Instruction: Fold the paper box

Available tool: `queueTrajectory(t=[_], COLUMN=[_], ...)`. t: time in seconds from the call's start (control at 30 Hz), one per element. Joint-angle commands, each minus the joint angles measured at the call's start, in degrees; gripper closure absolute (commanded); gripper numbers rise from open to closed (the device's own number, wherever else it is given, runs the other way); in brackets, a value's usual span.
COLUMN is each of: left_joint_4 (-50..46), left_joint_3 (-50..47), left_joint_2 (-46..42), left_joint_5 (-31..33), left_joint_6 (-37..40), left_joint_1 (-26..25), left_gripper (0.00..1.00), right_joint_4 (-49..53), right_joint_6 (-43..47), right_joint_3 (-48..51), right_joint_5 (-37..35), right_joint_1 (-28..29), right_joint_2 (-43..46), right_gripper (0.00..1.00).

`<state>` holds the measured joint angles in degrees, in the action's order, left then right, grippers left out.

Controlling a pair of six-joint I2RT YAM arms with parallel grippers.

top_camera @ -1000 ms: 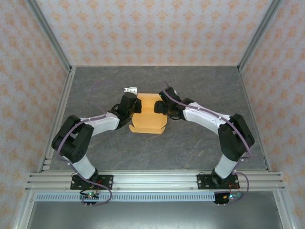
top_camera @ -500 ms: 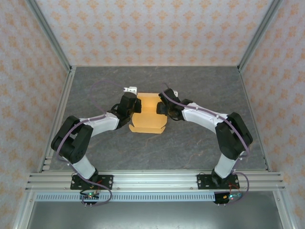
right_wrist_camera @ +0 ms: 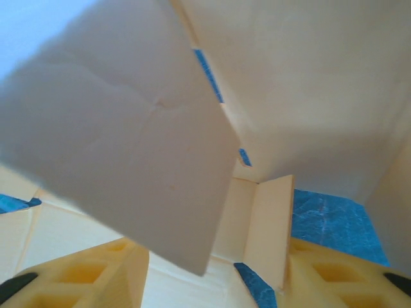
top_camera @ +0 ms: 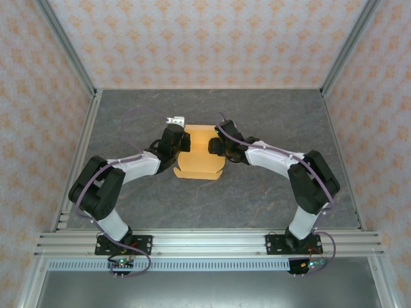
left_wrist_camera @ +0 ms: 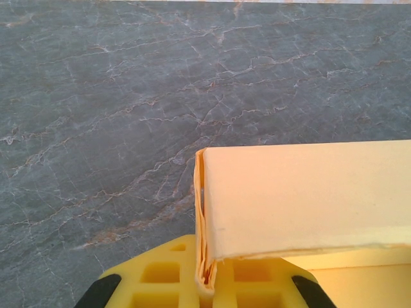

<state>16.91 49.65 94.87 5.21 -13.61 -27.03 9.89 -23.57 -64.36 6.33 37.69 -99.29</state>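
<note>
The orange-yellow paper box [top_camera: 200,160] lies partly folded in the middle of the grey table, between both arms. My left gripper [top_camera: 182,147] is at the box's left side. In the left wrist view its yellow fingers [left_wrist_camera: 160,282] are shut on the layered edge of a raised wall of the paper box [left_wrist_camera: 308,192]. My right gripper [top_camera: 216,146] reaches over the box's right side. In the right wrist view its fingers [right_wrist_camera: 83,276] stand wide apart and open inside the box, with a loose flap [right_wrist_camera: 128,141] hanging close in front and an upright inner tab [right_wrist_camera: 270,224] between them.
The box sits on a grey marbled table [top_camera: 270,122] with free surface on all sides. Patterned walls and metal posts [top_camera: 67,51] close in the left, back and right. A small white part [top_camera: 174,120] sticks up behind the left wrist. An aluminium rail [top_camera: 205,242] runs along the near edge.
My right gripper has crept a little to the left, further over the box. The left arm and the box's outline have barely moved.
</note>
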Motion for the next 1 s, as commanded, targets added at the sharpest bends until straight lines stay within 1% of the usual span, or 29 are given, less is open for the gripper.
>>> queueTrajectory(t=[0.0, 0.2, 0.57, 0.83, 0.97], left_joint_4=[-0.47, -0.66, -0.47, -0.82, -1.15], left_joint_3=[0.55, 0.46, 0.40, 0.36, 0.36], left_joint_2=[-2.09, -2.00, -1.97, -2.06, -1.97], left_joint_5=[1.30, 1.05, 0.83, 1.20, 1.80], left_joint_6=[0.01, -0.01, -0.01, 0.23, 0.42], left_joint_1=[-0.50, -0.51, -0.53, -0.55, -0.52], left_gripper=[1.00, 1.00, 1.00, 1.00, 1.00], right_joint_4=[-4.75, -5.59, -6.45, -6.16, -3.97], right_joint_6=[0.87, 0.98, 0.45, 1.33, 3.29], right_joint_3=[0.99, 0.21, -0.02, -0.32, -0.42], right_joint_5=[2.90, 4.14, 5.29, 6.69, 6.30], right_joint_1=[0.33, 0.89, 0.89, 0.89, 0.89], right_joint_2=[1.52, -0.49, -3.05, -3.01, -1.04], right_gripper=[0.51, 0.56, 0.61, 0.61, 0.60])
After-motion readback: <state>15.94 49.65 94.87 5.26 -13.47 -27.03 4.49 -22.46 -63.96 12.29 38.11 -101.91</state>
